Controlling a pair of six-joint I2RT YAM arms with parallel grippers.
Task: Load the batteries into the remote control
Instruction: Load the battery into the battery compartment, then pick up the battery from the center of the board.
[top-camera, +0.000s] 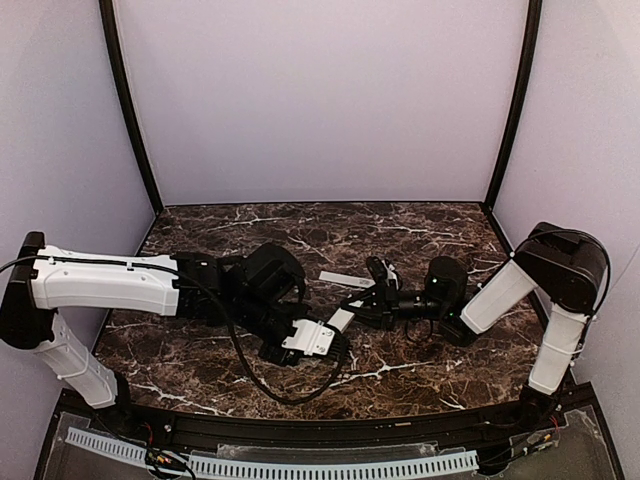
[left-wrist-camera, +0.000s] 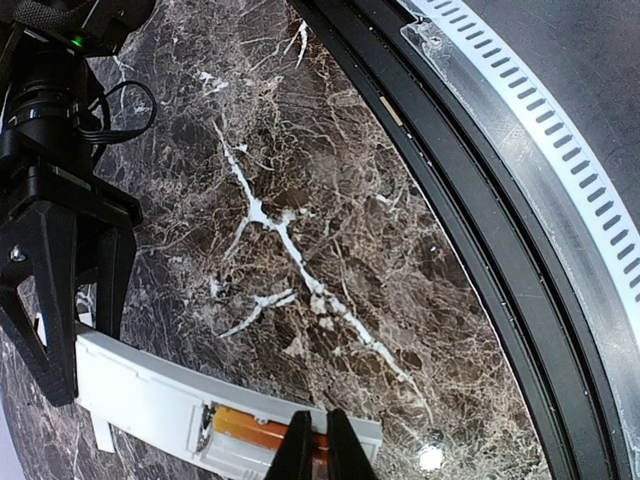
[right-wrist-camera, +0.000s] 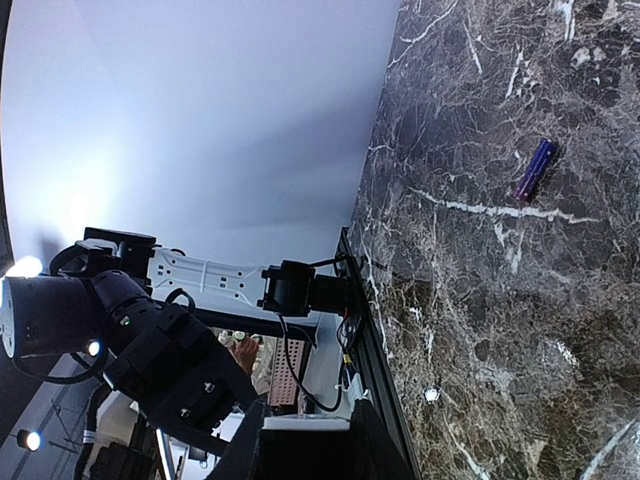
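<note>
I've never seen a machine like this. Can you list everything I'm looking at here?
remote control: one, white, mid-table between the arms, battery recess open
orange battery: one, red-orange, lying in the remote's recess
purple battery: one, dark blue-purple, loose on the table
flat strip: one, white, on the table just behind the remote; perhaps its cover
table: one, dark marble with white veins
walls: pale lilac, on three sides
slotted strip: one, white, along the near edge
left arm: one, white and black, jaws shut, tips at the orange battery
right arm: one, white and black, jaws gripping the remote's end
</note>
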